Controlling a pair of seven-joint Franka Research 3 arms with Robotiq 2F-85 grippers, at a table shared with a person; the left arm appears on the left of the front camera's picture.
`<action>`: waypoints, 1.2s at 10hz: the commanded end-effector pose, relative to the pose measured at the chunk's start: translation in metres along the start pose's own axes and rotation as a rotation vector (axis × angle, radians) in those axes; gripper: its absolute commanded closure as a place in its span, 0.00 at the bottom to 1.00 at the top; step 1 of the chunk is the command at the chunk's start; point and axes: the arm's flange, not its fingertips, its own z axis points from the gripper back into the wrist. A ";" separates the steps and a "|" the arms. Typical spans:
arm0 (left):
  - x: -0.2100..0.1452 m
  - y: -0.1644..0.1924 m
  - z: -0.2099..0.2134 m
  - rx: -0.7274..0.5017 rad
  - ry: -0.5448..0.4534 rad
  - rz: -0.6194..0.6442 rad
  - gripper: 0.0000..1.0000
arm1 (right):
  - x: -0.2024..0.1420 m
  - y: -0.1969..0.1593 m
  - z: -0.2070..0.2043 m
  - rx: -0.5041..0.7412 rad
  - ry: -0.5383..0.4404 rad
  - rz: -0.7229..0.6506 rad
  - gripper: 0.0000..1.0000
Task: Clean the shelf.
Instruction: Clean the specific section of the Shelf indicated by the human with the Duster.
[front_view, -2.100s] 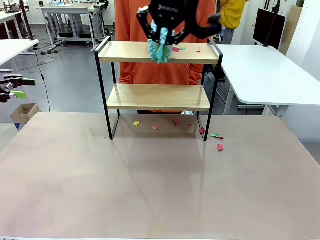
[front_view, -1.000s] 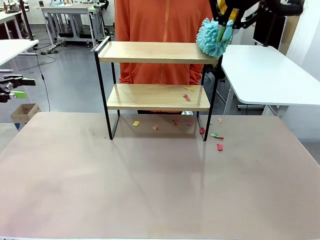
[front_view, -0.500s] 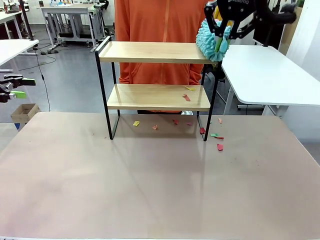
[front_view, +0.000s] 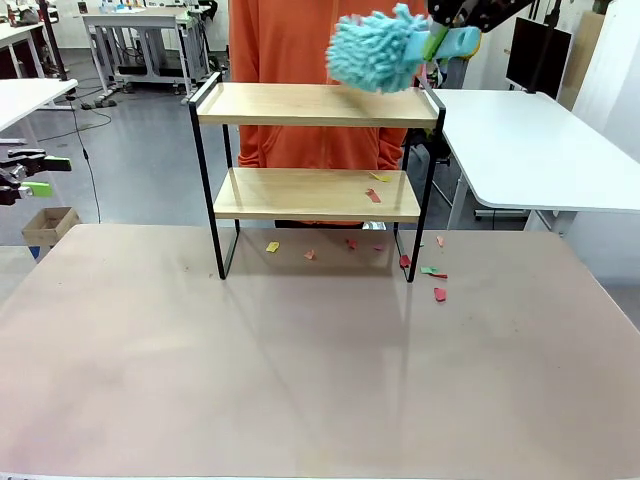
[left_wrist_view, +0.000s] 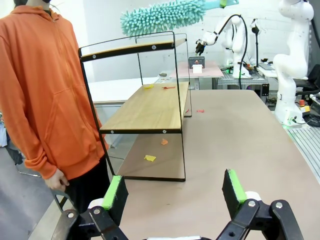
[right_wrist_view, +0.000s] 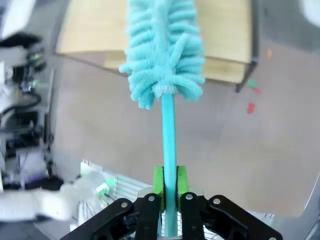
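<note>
- Duster (front_view: 375, 50): head clear in the front view; tip cut by the top edge in the right wrist view.
- Right claw (right_wrist_view: 169, 182): body cut by the bottom edge.
- Left claw (left_wrist_view: 173, 189): body likewise cut.
- Person (front_view: 300, 40): legs partly hidden behind the shelf (front_view: 315, 105).
- Scraps (front_view: 438, 293): too small to tell the material.
</note>
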 end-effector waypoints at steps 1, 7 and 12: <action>0.003 -0.002 -0.001 -0.005 -0.007 -0.003 0.00 | -0.015 -0.015 -0.002 0.137 0.063 0.208 0.87; 0.003 -0.002 -0.001 -0.005 -0.007 -0.003 0.00 | -0.073 -0.021 -0.016 0.095 0.256 0.713 0.87; 0.003 -0.002 -0.001 -0.005 -0.007 -0.003 0.00 | -0.131 -0.119 -0.059 -0.011 0.376 0.690 0.87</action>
